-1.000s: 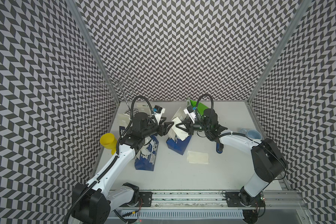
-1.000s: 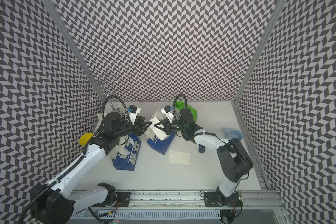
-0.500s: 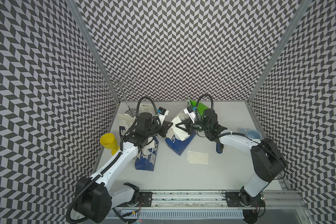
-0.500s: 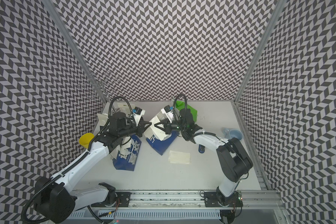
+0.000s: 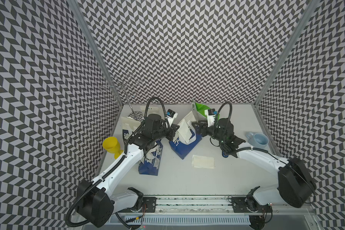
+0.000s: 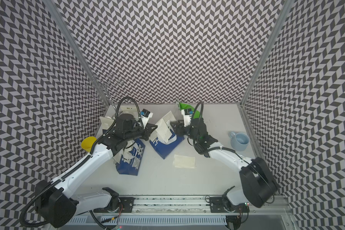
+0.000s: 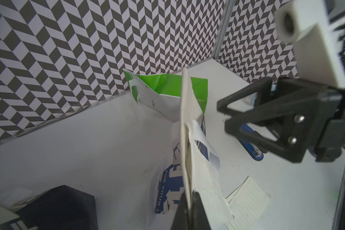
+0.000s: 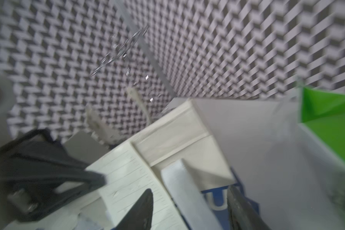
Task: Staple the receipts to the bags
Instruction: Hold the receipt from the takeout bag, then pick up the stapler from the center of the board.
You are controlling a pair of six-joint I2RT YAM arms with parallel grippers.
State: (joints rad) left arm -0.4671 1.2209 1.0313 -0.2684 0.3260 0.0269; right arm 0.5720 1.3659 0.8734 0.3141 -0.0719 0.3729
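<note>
A dark blue bag (image 5: pixel 184 148) (image 6: pixel 165 146) stands tilted at mid-table, with a cream lined receipt (image 5: pixel 184 129) (image 6: pixel 163 131) against its raised top. My left gripper (image 5: pixel 175 133) (image 6: pixel 152 129) (image 7: pixel 188 201) is shut on that top edge, pinching the receipt (image 7: pixel 204 179) and bag (image 7: pixel 168 179) together. My right gripper (image 5: pixel 195 125) (image 6: pixel 172 125) (image 8: pixel 189 194) is open just beside the bag's far side. Its fingers (image 8: pixel 144 203) are clear of the receipt (image 8: pixel 127 175) and the bag (image 8: pixel 217 199). Loose receipts (image 5: pixel 203 161) (image 6: pixel 184 161) lie on the table. A green bag (image 5: pixel 200 108) (image 7: pixel 167 85) stands behind.
Another blue bag (image 5: pixel 150 161) lies under my left arm, and more bags sit behind it. A blue stapler (image 5: pixel 225 155) (image 7: pixel 251 151) lies partly under my right arm. A light blue mug (image 5: pixel 258 139) sits right, a yellow cup (image 5: pixel 112 146) left, a wire rack (image 5: pixel 126 87) back left.
My left gripper shut on the bag's top with the receipt. My right gripper, shut there before, has opened and let go.
</note>
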